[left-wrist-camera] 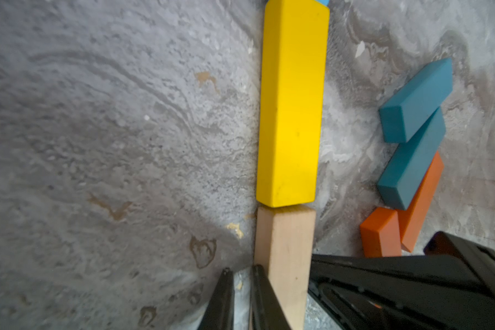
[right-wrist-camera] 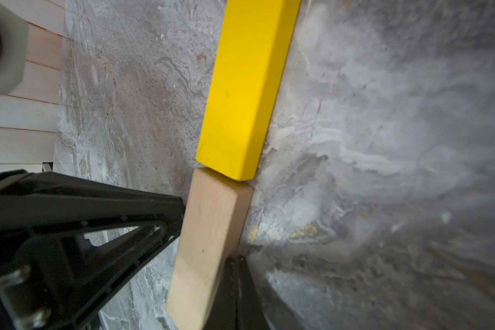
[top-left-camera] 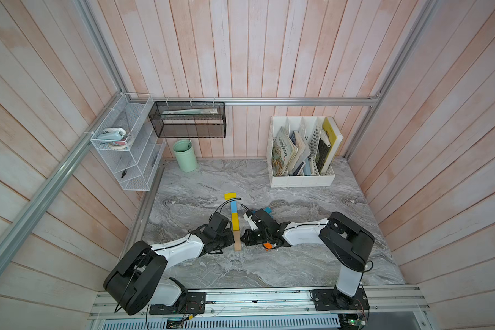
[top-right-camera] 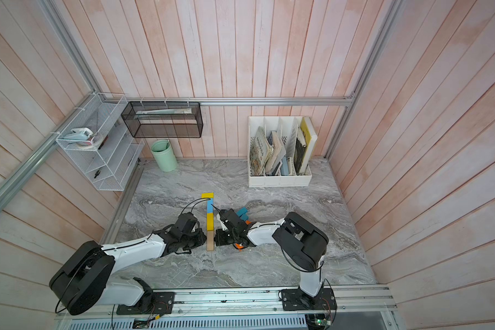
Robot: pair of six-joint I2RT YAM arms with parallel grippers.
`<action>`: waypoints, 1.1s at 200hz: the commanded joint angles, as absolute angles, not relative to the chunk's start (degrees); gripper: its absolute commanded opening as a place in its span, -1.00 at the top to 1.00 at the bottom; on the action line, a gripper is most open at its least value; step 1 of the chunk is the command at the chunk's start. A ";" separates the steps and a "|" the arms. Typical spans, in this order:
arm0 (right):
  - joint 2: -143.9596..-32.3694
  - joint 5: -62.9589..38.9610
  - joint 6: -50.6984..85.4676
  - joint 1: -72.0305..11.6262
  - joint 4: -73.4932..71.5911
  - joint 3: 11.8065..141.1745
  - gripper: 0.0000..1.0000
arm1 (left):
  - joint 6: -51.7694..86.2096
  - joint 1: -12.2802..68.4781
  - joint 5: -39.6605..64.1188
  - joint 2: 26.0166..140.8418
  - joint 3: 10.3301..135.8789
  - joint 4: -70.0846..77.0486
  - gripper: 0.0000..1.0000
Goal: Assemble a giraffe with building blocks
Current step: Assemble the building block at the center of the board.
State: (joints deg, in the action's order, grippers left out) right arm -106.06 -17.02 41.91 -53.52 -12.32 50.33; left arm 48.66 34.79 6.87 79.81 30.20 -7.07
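On the marble table (top-left-camera: 269,265) lies the giraffe's head and neck in one line: short yellow block (top-left-camera: 230,196), light blue block (top-left-camera: 233,206), long yellow block (top-left-camera: 235,221) (left-wrist-camera: 292,105) and tan block (top-left-camera: 237,241) (left-wrist-camera: 283,245) (right-wrist-camera: 212,225). My left gripper (top-left-camera: 231,242) (left-wrist-camera: 242,270) rests against the tan block's left side, jaws a narrow gap apart and empty. My right gripper (top-left-camera: 243,240) (right-wrist-camera: 237,260) is shut and empty against the block's right side. Loose building blocks, two teal (left-wrist-camera: 417,100) (left-wrist-camera: 412,163) and two orange (left-wrist-camera: 420,200) (left-wrist-camera: 380,233), lie partly under the right arm.
A green cup (top-left-camera: 185,155) stands at the back left. A white file holder with books (top-left-camera: 303,180) stands at the back right. A white wire rack (top-left-camera: 126,143) and a black mesh basket (top-left-camera: 187,120) hang on the walls. A metal rail (top-left-camera: 255,297) runs along the front.
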 commanded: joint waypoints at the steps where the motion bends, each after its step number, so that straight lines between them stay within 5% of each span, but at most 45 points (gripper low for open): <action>1: -105.73 -18.28 41.15 -53.48 -11.55 50.93 1.00 | 48.19 35.07 8.00 80.26 28.97 -10.30 0.65; 220: -106.37 -18.48 40.17 -52.87 -10.36 52.66 1.00 | 46.86 33.14 7.55 79.89 29.64 -11.62 0.65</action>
State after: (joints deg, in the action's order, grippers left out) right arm -106.06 -17.89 40.82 -53.04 -11.03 51.68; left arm 48.23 33.71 7.53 79.59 30.22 -7.73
